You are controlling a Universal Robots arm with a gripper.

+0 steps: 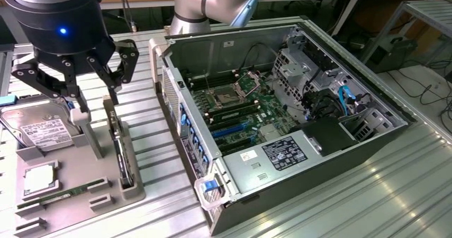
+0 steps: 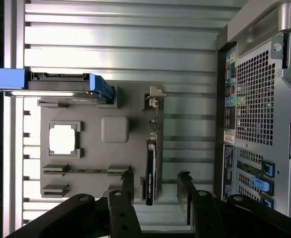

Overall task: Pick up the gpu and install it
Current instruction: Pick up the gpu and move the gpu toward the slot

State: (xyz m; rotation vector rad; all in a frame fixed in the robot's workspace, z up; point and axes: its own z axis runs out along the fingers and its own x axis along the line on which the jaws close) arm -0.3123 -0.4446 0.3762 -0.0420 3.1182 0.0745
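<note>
Tabletop (image 1: 339, 195) slats carry an open computer case (image 1: 211, 45), laid on its side so the board faces up for the install. Beside it, a grey fixture tray (image 1: 84, 166) stands the gpu (image 1: 121, 143) on edge in a slot, seemingly to leave both faces free for a pinch. The gripper (image 1: 98, 104) hangs above, jaws spread either side of the card, gripping nothing. Seen edge-on, the card's faces are hidden, and its lower edge is sunk in the slot.
</note>
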